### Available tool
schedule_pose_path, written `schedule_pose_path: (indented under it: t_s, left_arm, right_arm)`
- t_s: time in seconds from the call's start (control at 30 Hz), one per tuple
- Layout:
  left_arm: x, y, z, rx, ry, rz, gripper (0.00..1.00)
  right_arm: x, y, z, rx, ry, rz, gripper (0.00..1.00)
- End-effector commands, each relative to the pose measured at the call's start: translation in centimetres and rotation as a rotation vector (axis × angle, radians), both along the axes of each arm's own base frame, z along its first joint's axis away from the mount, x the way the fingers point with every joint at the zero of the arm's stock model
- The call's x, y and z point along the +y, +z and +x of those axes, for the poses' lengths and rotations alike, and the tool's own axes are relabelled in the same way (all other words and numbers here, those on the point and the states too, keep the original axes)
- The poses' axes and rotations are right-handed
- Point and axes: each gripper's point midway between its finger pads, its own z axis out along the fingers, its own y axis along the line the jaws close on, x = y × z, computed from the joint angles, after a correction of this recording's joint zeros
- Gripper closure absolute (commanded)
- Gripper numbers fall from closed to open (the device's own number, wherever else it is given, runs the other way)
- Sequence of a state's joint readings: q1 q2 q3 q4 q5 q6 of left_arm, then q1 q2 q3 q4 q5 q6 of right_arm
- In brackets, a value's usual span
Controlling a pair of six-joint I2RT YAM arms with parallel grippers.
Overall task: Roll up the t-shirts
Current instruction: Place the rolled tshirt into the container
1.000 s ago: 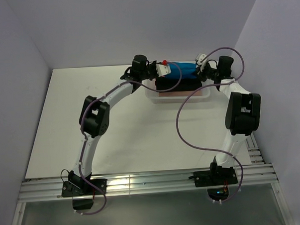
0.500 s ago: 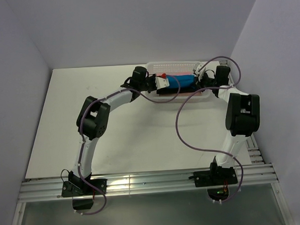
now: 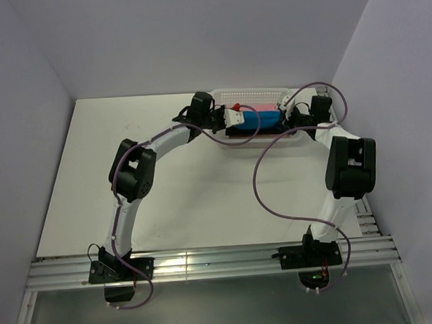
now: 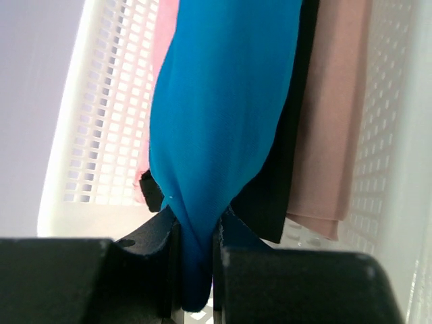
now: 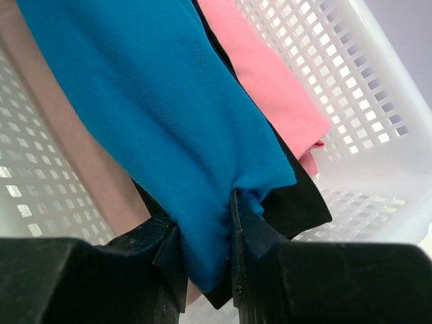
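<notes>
A rolled turquoise-blue t-shirt (image 3: 261,119) hangs lengthwise between my two grippers, low inside the white mesh basket (image 3: 270,93). My left gripper (image 3: 237,118) is shut on its left end (image 4: 196,270). My right gripper (image 3: 285,111) is shut on its right end (image 5: 206,250). Under the blue roll lie a black t-shirt (image 4: 283,175), a bright pink t-shirt (image 5: 270,88) and a pale pink one (image 4: 334,115). The black shirt also shows in the right wrist view (image 5: 307,202).
The basket stands at the back of the white table (image 3: 95,174), close to the rear wall. Its mesh walls (image 4: 108,121) flank both grippers. Purple cables (image 3: 271,195) loop over the table between the arms.
Both grippers have lowered the blue roll from above the basket down into it. The basket's far rim now shows behind the roll.
</notes>
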State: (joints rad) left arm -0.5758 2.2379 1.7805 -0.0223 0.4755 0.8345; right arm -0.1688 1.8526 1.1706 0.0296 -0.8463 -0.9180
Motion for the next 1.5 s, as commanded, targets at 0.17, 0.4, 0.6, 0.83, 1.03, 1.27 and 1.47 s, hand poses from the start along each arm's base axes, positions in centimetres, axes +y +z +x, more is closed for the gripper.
schedule_pose_path:
  t_s: [0.17, 0.4, 0.6, 0.83, 1.03, 1.27, 1.47]
  left_arm:
    - [4.2, -1.4, 1.3, 0.057, 0.047, 0.109, 1.0]
    - [3.8, -2.9, 0.4, 0.09, 0.023, 0.138, 0.99]
    - [3.5, -3.1, 0.2, 0.102, 0.009, 0.144, 0.88]
    - [3.1, -3.3, -0.7, 0.116, -0.018, 0.151, 0.87]
    - [2.5, -3.5, -2.1, 0.132, -0.065, 0.163, 0.77]
    - [2.4, -3.4, -2.9, 0.141, -0.094, 0.172, 0.63]
    - [2.4, -2.5, -2.8, 0.126, -0.102, 0.183, 0.57]
  right_arm:
    - [-7.7, -0.2, 0.4, 0.039, -0.2, -0.234, 0.7]
    - [-7.5, -0.3, 0.2, 0.038, -0.185, -0.272, 0.52]
    - [-7.1, 0.4, 0.1, 0.019, -0.178, -0.263, 0.46]
    - [-7.1, 3.7, 0.2, -0.057, -0.198, -0.25, 0.46]
    - [-8.2, 8.2, 0.4, -0.143, -0.286, -0.162, 0.47]
    - [-6.8, 10.9, 0.1, -0.111, -0.237, -0.041, 0.31]
    - [-5.6, 12.0, 0.0, -0.116, -0.199, 0.027, 0.31]
